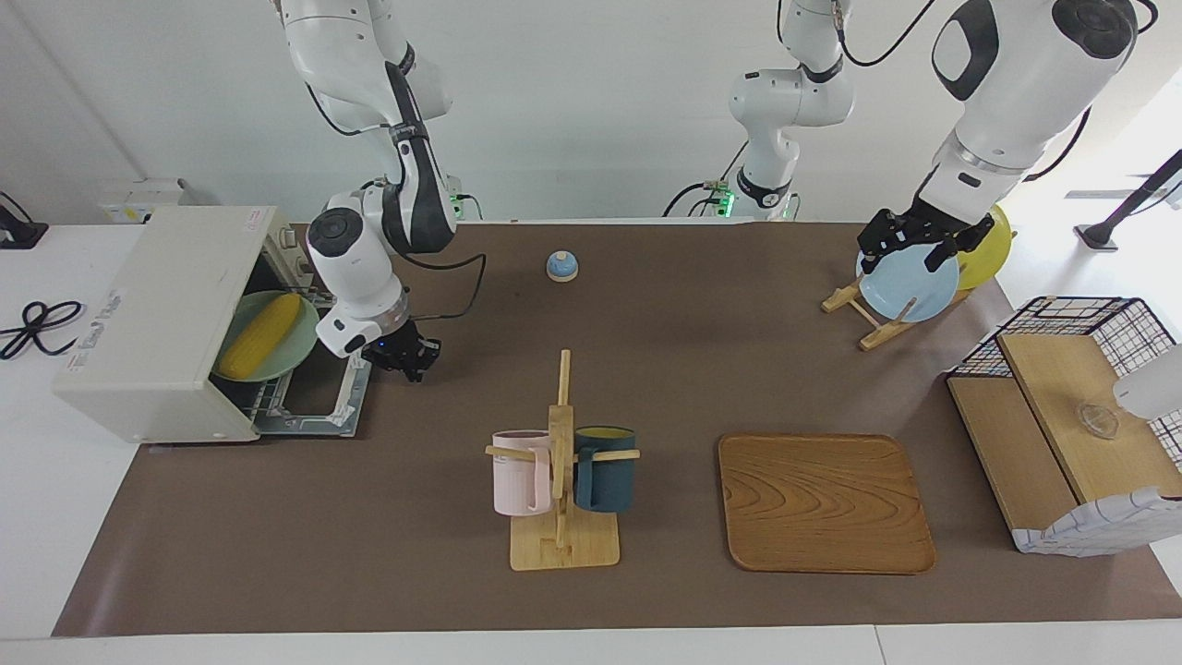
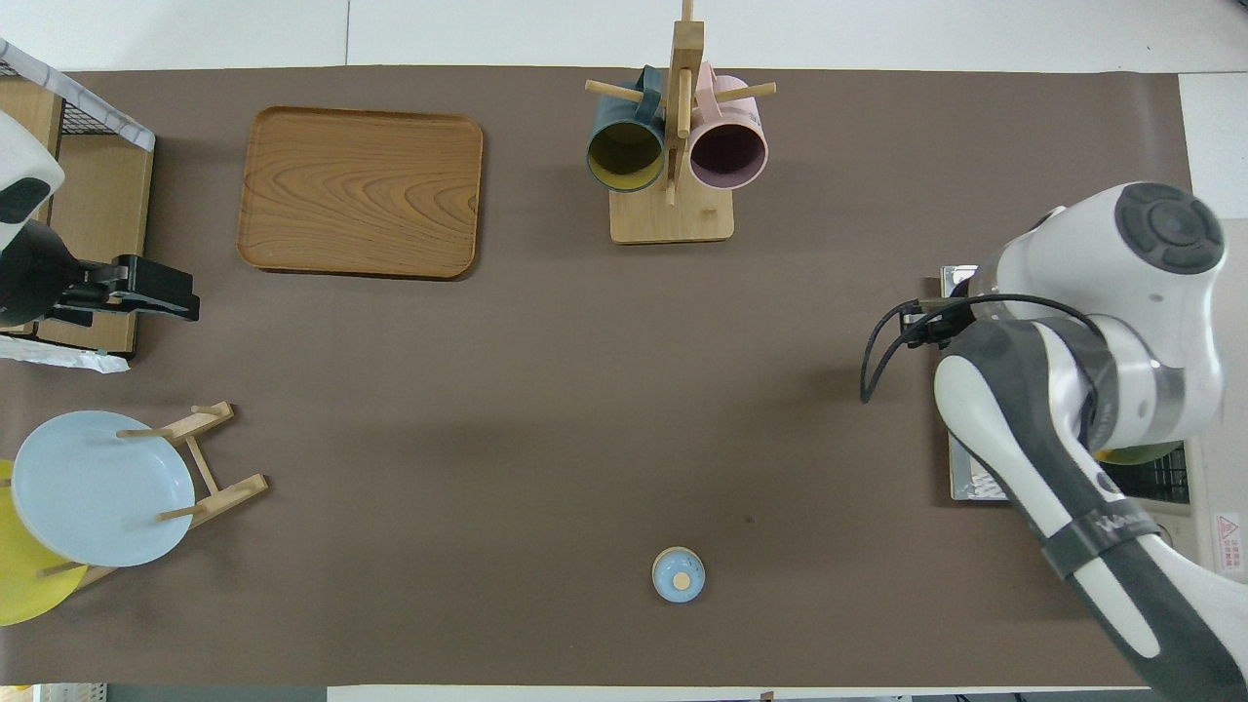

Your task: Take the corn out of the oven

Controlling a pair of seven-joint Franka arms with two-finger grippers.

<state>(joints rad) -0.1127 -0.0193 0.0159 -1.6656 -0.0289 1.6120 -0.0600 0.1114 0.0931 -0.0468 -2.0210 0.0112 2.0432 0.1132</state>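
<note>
The cream-white oven (image 1: pixel 157 314) stands at the right arm's end of the table with its door (image 1: pixel 309 413) folded down flat. Its rack is partly slid out and carries a pale green plate (image 1: pixel 300 344). On that plate lies the yellow corn (image 1: pixel 263 334). My right gripper (image 1: pixel 411 360) hangs low just off the door's outer edge, beside the plate, with nothing seen in it. The right arm hides the corn in the overhead view, where only the oven's edge (image 2: pixel 1204 487) shows. My left gripper (image 1: pixel 910 247) waits open high up between the plate rack and the tray.
A mug tree (image 1: pixel 560 462) holds a pink and a dark blue mug mid-table, beside a wooden tray (image 1: pixel 822 503). A small blue bell (image 1: pixel 562 266) sits nearer the robots. A rack with blue (image 1: pixel 910 286) and yellow plates and a wire-framed wooden box (image 1: pixel 1071 434) stand at the left arm's end.
</note>
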